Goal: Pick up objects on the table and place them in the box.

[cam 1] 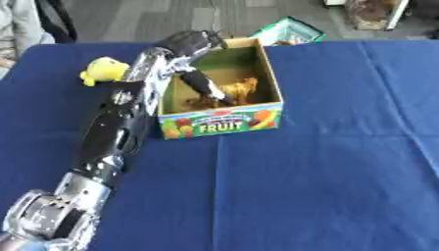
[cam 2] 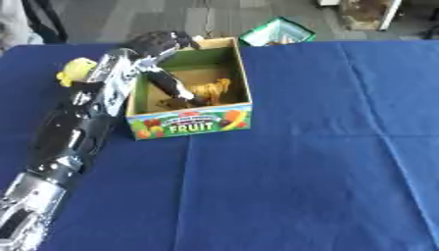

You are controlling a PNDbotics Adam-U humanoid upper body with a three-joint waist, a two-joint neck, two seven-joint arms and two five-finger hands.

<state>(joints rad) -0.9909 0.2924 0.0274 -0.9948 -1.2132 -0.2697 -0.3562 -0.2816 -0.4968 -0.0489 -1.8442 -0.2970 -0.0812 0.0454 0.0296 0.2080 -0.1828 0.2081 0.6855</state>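
Note:
A cardboard box (cam 1: 225, 123) with a "FRUIT" label stands on the blue table (cam 1: 326, 162), left of the middle. Inside it lies an orange-brown toy animal (cam 1: 241, 89). My left arm reaches in from the lower left, and my left hand (cam 1: 193, 41) hovers over the box's rear left corner, with a black-and-white finger slanting down into the box. A yellow toy (cam 1: 105, 70) sits on the table to the left of my forearm. My right hand is out of sight.
A green box (cam 1: 290, 32) sits on the floor beyond the table's far edge. Blue cloth stretches to the right of the box and in front of it. A person's sleeve (cam 1: 17, 27) shows at the far left corner.

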